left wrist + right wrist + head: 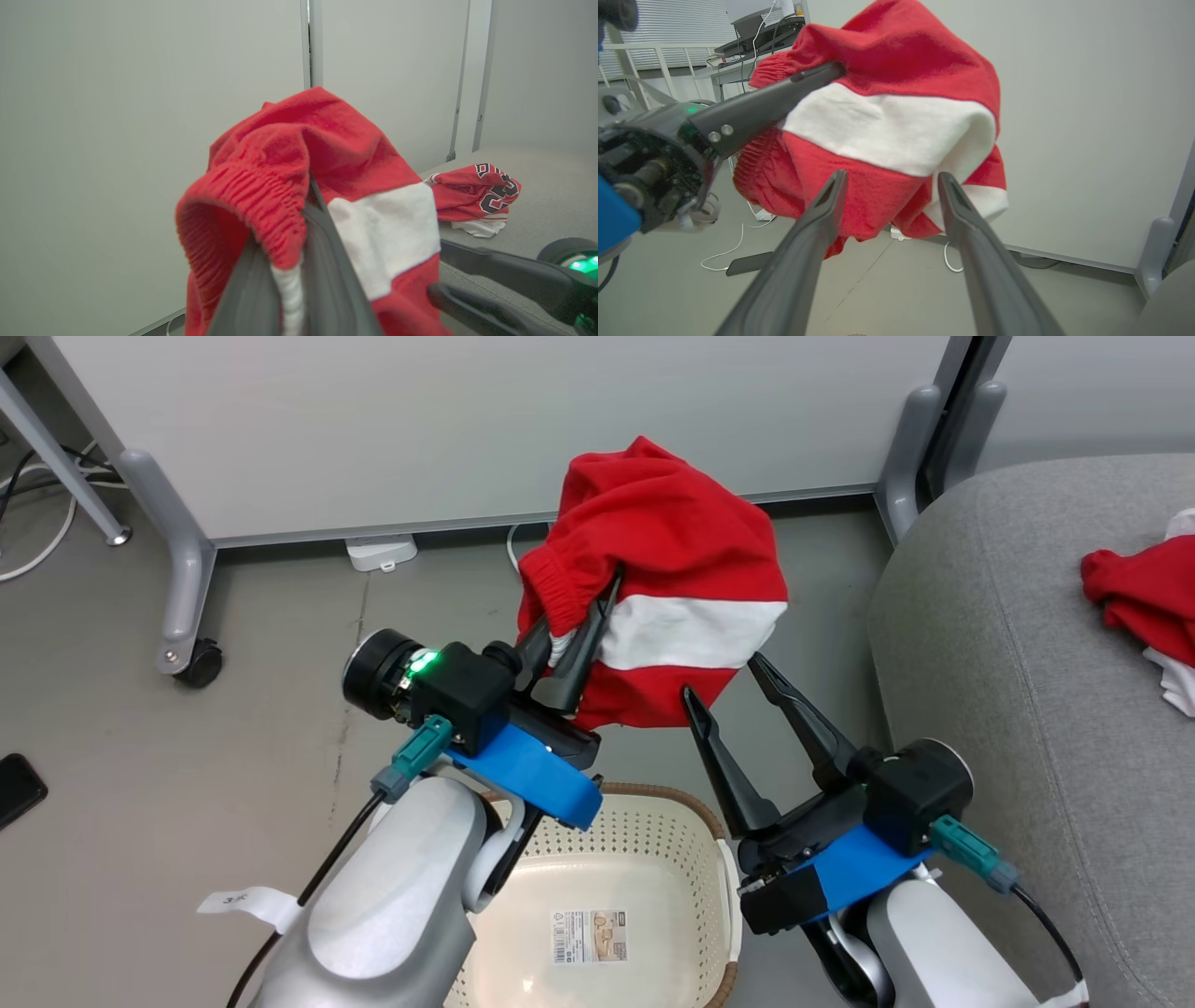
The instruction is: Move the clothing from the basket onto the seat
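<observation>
- The left gripper (597, 607), at the centre of the head view, was clamped on the elastic waistband of the red shorts (672, 541), which bunched up over and past its fingertips.
- The right gripper (719, 675) stood spread wide at the lower right of the shorts, its tips near their lower edge, holding nothing.
- The basket (672, 795) sat at bottom centre, below both grippers, with its barcode sticker (588, 936) showing.
- The seat (1008, 663) took up the right side, and the jersey (1139, 588) lay on it near the right edge.

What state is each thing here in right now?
shorts: in the air, hanging from left claw.
left claw: shut on shorts.
right claw: open, holding nothing.
jersey: crumpled on seat.
basket: nothing seen inside.
</observation>
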Robot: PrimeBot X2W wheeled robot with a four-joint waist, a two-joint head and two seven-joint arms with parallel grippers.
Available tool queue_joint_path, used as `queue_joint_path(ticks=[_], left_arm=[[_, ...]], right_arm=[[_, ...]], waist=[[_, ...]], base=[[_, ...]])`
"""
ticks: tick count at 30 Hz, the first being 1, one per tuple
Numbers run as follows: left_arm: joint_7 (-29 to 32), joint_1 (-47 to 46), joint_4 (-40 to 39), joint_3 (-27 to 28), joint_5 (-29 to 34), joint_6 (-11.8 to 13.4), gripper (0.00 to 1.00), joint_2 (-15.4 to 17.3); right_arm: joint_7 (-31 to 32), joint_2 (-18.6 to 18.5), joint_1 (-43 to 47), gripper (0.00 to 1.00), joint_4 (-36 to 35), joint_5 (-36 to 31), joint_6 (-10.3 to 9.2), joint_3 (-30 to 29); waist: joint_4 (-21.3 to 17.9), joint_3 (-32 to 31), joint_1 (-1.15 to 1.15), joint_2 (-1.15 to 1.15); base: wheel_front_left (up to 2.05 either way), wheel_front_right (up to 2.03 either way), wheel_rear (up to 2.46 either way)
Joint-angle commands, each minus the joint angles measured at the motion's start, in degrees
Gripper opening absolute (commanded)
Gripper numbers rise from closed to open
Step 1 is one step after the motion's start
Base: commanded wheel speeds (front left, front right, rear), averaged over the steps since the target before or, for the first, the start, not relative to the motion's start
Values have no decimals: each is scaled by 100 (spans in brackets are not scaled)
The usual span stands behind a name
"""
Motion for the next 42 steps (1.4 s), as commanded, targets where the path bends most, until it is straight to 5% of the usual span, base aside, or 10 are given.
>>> queue_joint_path(ticks=[1,11,12,13,42], left_arm=[[-29,-111,-9,-47,40,-36,0,-27],[-29,-187,0,-238,47,-35,0,-139],[-29,-190,-1,-250,42,-36,0,-146],[-29,-196,1,-266,35,-36,0,-152],[-29,-164,75,-322,-12,-37,0,-86]], right_arm=[[-4,-2,-145,100,85,63,3,76],[-3,2,-629,100,310,423,3,317],[-3,3,-667,38,332,471,3,320],[-3,3,-698,0,355,516,3,319],[-3,4,-721,0,360,608,3,275]], waist=[[42,35,0,0],[91,155,0,0],[91,158,0,0],[96,159,0,0],[120,112,0,0]], base=[[0,0,0],[0,0,0],[0,0,0],[0,0,0],[0,0,0]])
